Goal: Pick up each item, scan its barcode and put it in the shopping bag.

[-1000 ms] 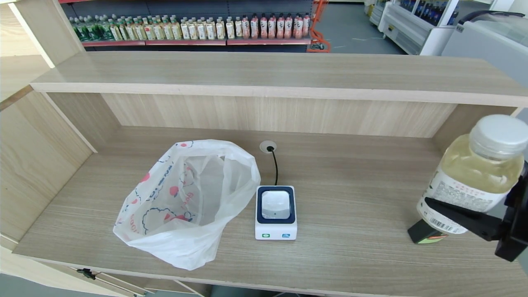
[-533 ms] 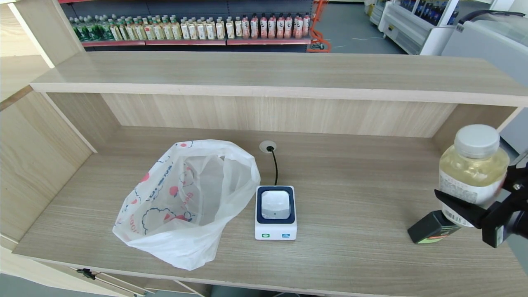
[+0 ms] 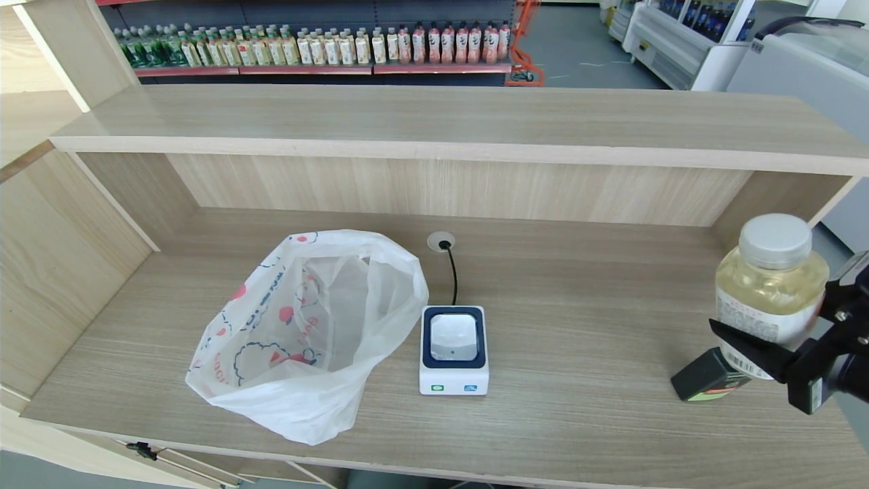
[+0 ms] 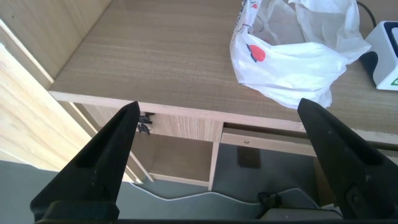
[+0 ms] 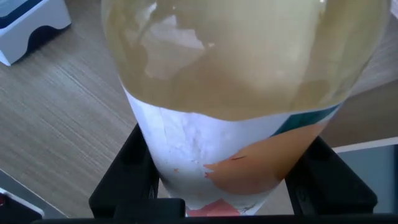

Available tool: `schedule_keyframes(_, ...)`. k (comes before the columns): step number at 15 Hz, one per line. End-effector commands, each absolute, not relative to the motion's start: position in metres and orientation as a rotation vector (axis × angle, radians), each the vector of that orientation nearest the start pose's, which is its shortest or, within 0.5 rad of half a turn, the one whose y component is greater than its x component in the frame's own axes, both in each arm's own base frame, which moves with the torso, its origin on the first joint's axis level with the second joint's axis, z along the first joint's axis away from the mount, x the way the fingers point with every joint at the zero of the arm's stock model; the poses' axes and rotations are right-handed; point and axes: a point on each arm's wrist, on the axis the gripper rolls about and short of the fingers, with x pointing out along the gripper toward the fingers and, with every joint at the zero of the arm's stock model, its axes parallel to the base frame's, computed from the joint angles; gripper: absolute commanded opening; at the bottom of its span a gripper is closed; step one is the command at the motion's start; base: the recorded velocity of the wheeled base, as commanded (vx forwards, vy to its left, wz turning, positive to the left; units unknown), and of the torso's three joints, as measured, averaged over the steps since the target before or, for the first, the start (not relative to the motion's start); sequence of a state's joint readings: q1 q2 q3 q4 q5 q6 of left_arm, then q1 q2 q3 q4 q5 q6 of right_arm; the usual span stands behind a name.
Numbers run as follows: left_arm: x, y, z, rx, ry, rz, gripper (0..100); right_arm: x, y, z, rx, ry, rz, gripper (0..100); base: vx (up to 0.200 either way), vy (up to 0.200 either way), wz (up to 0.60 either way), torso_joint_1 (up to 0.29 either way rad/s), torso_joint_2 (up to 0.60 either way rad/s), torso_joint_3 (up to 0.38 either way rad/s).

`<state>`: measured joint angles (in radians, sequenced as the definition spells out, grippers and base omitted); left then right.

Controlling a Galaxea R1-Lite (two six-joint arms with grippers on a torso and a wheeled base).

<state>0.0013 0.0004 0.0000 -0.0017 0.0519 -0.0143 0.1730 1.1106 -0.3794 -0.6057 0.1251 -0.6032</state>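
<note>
My right gripper [image 3: 781, 339] is shut on a bottle [image 3: 770, 292] of pale yellow drink with a white cap and a white label, held upright above the counter's right end. The bottle [image 5: 236, 93] sits between the black fingers in the right wrist view. A dark green box [image 3: 706, 384] lies on the counter just below the bottle. The white barcode scanner [image 3: 453, 350] sits at the counter's middle, with the open white shopping bag [image 3: 305, 333] to its left. My left gripper [image 4: 217, 162] hangs open below the counter's front edge, near the bag [image 4: 292, 43].
The wooden counter [image 3: 577, 305] has a raised back wall and side walls. A black cable [image 3: 451, 272] runs from the scanner to a hole at the back. Store shelves with drinks stand behind.
My right gripper has carried the bottle inward and lower, turning it more upright, so it now hangs over the green box. The bag, scanner and box have not moved.
</note>
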Motion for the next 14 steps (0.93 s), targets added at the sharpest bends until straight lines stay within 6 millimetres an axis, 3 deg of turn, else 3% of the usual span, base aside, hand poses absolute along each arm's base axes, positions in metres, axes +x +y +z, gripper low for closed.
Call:
schedule_keyframes(1, -0.023, 0.001, 0.076, -0.015, -0.002, 0.054, 100, 0.146, 0.028, 0.196, -0.602, 0.029, 0.327, 0, 0.0, 0.2, 0.0, 0.007, 0.0, 0.002)
schedule_keyframes(8, -0.023, 0.001, 0.076, -0.009, -0.002, 0.054, 100, 0.148, 0.034, 0.199, -0.671, 0.004, 0.36, 0, 0.0, 0.2, 0.0, 0.002, 0.0, 0.002)
schedule_keyframes(12, -0.023, 0.001, 0.076, -0.009, -0.002, 0.054, 100, 0.173, 0.039, 0.199, -0.73, -0.01, 0.359, 0, 0.0, 0.2, 0.0, 0.006, 0.0, 0.001)
schedule_keyframes(14, -0.023, 0.001, 0.076, -0.011, -0.002, 0.054, 100, 0.186, 0.041, 0.195, -0.74, -0.015, 0.343, 0, 0.0, 0.0, 0.0, 0.0, 0.0, 0.0)
